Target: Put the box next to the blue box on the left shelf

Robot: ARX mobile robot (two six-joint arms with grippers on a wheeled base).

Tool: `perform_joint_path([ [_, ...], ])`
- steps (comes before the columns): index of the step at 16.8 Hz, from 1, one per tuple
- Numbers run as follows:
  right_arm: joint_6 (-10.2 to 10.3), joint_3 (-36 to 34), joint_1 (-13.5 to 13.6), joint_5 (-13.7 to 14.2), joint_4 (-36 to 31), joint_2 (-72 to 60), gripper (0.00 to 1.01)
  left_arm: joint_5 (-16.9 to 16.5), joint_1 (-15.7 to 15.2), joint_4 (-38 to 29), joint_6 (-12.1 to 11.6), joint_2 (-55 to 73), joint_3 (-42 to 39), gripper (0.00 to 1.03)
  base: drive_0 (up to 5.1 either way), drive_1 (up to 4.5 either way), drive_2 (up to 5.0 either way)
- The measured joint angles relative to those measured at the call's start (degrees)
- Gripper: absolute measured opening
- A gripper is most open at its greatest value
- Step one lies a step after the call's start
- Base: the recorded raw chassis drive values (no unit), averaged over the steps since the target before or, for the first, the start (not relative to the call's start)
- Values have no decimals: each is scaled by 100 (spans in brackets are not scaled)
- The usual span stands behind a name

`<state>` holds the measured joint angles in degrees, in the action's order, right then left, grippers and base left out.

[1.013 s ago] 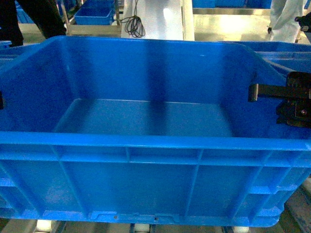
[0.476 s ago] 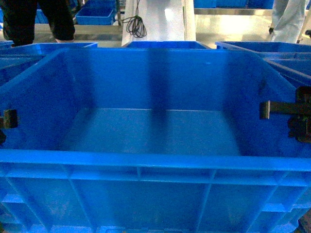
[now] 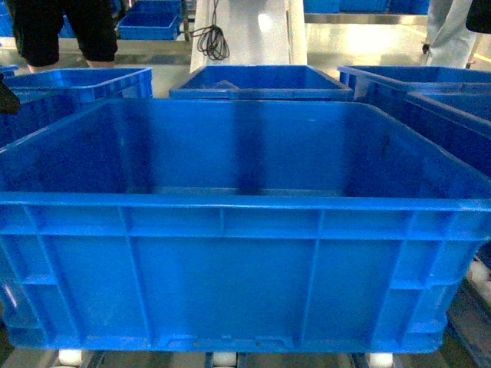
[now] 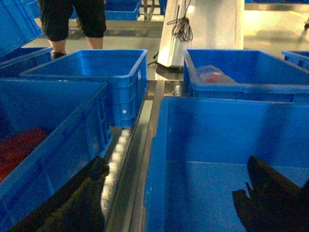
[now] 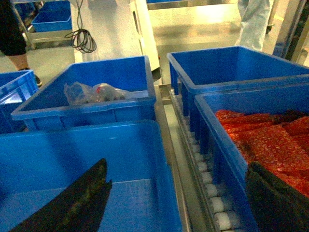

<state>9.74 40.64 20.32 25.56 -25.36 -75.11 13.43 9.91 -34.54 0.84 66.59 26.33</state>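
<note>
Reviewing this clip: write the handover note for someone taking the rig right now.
Left gripper: open, empty, one finger either side of the box's left wall.
Right gripper: open, empty, straddling its right wall.
The box sits on the left shelf rollers, empty, between two blue crates holding red items.
Done: box placed and released.
Left: lift both arms clear.

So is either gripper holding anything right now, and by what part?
Nothing is held. Both the left gripper and the right gripper are open and grip no part of the crate, which sits on the rollers.
</note>
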Motion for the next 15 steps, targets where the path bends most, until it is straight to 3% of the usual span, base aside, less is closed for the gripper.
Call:
perform_joint_path([
  [1, -39, -9, -7, 24, 39, -20, 96, -2, -4, 46, 9, -120, -63, 95, 0, 0, 0],
  [2, -125, -144, -15, -76, -251, -127, 97, -44, -7, 2, 11, -129, -101, 98, 0, 0, 0],
  [4, -610, -988, -256, -833, -1572, 127, 77, -516, -184, -916, 0, -225, -612, 79, 0, 0, 0],
  [5, -721, -1349, -435, -951, -1825, 369, 67, -588, -254, -929, 0, -422, -857, 70, 0, 0, 0],
  [9, -901, -2562, -1008, -1537, -1967, 1421, 16, -872, -527, -802, 0, -1357, -1644, 18, 0, 0, 0],
  [10, -922, -2767, -1143, -1635, -1932, 1679, 3, -1082, -697, -695, -2, -1585, -1779, 5, 0, 0, 0],
  [11, -935, -2946, -1241, -1733, -1878, 1947, 2, -1298, -966, -579, -11, -1836, -1915, 2, 0, 0, 0],
  [15, -938, -3477, -1545, -2033, -1416, 2903, 1, -1340, -986, -17, -22, -2752, -2273, 2, 0, 0, 0],
])
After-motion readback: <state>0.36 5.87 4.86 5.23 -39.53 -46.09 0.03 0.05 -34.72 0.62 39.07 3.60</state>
